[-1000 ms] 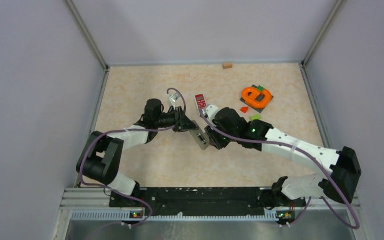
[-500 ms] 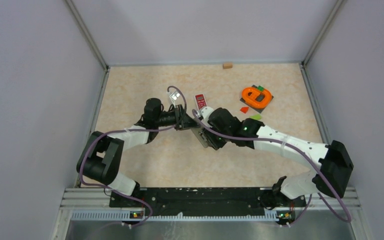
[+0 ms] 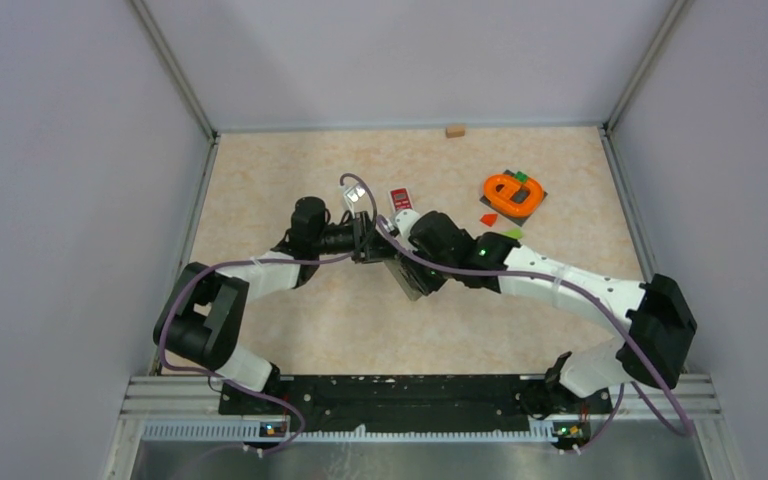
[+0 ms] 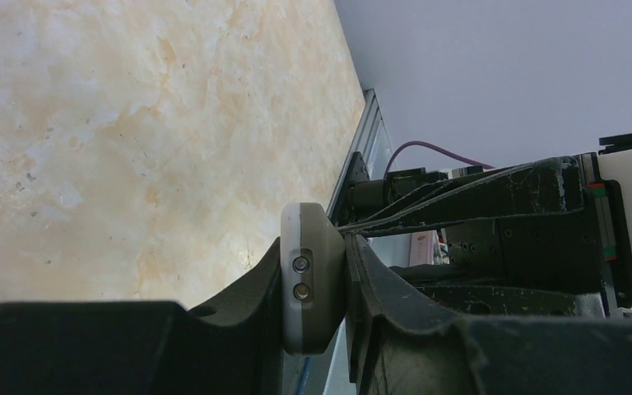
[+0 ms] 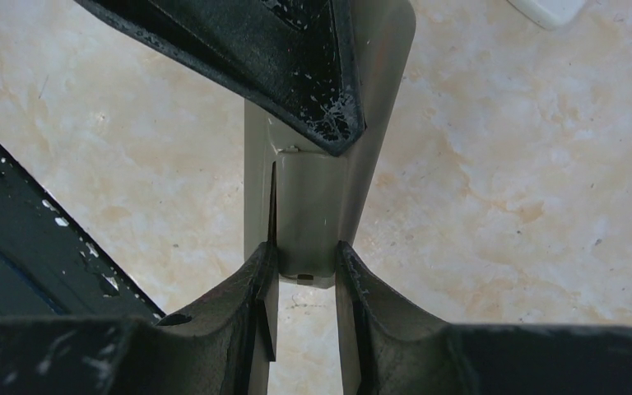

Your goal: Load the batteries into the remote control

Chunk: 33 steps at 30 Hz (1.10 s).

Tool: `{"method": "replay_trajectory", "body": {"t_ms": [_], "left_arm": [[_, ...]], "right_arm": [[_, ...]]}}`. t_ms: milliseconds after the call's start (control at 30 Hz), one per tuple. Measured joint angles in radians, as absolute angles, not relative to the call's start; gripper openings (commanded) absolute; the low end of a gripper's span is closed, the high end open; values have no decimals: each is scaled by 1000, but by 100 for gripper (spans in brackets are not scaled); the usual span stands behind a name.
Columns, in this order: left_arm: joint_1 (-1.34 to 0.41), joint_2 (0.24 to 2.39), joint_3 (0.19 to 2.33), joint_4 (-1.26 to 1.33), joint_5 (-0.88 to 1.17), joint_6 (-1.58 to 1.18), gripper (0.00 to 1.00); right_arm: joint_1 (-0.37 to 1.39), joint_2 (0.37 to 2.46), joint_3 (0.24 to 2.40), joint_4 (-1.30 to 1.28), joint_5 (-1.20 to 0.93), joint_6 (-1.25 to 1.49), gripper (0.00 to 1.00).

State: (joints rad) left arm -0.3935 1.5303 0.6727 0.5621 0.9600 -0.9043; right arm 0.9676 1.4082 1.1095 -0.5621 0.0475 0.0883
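While the left claw clamps the grey remote control (image 5: 313, 222) and the right one its battery cover above the middle of the table (image 3: 280, 180), left gripper (image 4: 314, 257) and right gripper (image 5: 304, 257) close together, hold it level. The batteries aren't discernible, so find them before releasing either claw.

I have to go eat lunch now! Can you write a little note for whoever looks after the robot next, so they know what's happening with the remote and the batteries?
Left gripper: shut on one end of the grey remote.
Right gripper: shut on the same remote's battery cover, close beside the left one.
Remote: held by the left arm, apparently lifted off the table.
Batteries: none show in any view, so I can't say where they are or whether any are loaded.
Done: remote gripped by the left arm, its battery cover by the right.
Left: find the batteries and load them.
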Motion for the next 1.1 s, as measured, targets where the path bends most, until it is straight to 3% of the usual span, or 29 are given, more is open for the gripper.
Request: {"method": "replay_trajectory", "body": {"t_ms": [1100], "left_arm": [[-397, 1530, 673, 576, 918, -910, 0]], "right_arm": [[967, 1451, 1147, -629, 49, 130, 21]]}}
